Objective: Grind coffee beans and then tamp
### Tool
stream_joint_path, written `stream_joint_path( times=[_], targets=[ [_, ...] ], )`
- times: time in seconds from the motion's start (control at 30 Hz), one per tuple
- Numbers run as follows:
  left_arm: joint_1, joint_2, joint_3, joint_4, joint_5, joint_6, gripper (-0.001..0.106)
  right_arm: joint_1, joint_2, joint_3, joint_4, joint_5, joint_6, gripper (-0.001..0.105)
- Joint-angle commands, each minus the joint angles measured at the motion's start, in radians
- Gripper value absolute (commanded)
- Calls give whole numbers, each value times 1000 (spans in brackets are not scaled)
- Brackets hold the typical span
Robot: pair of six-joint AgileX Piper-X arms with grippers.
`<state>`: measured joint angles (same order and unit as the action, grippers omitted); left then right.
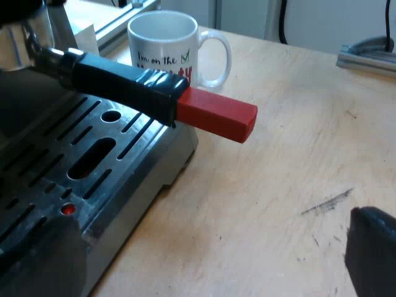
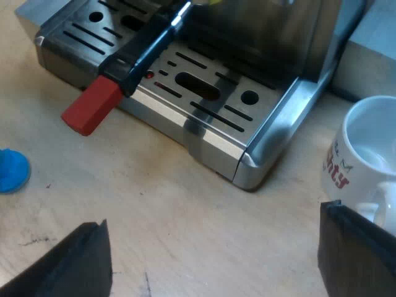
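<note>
— Where is the holder [image 1: 124, 83]?
— Locked in the espresso machine's [image 2: 204, 133] front. Its red end [image 1: 216, 116] sticks out over the surface [image 1: 297, 154].
— And the fingers?
— The left gripper [image 1: 204, 257] and right gripper [image 2: 216, 260] both have fingers wide apart, empty. The blue tamper [image 2: 12, 170] lies at eight o'clock from the red end. I think tamping is not done. Grinding, I cannot tell.
</note>
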<state>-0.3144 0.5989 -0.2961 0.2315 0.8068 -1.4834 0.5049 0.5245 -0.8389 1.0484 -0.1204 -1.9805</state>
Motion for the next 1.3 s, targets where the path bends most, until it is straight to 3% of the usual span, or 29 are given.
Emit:
stream_joint_path(
  times=[0.03, 0.23, 0.47, 0.63, 0.87, 1.0, 1.1, 1.13, 1.3],
  targets=[
    [-5, -4, -2, -13, 22, 0, 86, 38, -2, -6, -26, 31, 3, 70],
    [-5, -4, -2, -13, 22, 0, 86, 101, -2, 8, -27, 63, 33, 70],
    [-5, -4, -2, -13, 22, 0, 86, 201, -2, 56, -31, 67, 139, 70],
    [-5, -4, -2, -13, 22, 0, 86, 294, -2, 63, -75, 107, 154, 70],
    [-5, -4, -2, -13, 22, 0, 86, 497, 56, 63, -144, 259, 229, 70],
    [-5, -4, -2, -13, 22, 0, 86, 552, 91, 63, -169, 292, 253, 70],
    [-5, -4, -2, -13, 22, 0, 86, 621, 134, 63, -205, 365, 325, 70],
    [-5, -4, -2, -13, 22, 0, 86, 701, 191, 63, -241, 450, 390, 68],
    [-5, -4, -2, -13, 22, 0, 86, 813, 260, 68, -309, 529, 392, 47]
  ],
)
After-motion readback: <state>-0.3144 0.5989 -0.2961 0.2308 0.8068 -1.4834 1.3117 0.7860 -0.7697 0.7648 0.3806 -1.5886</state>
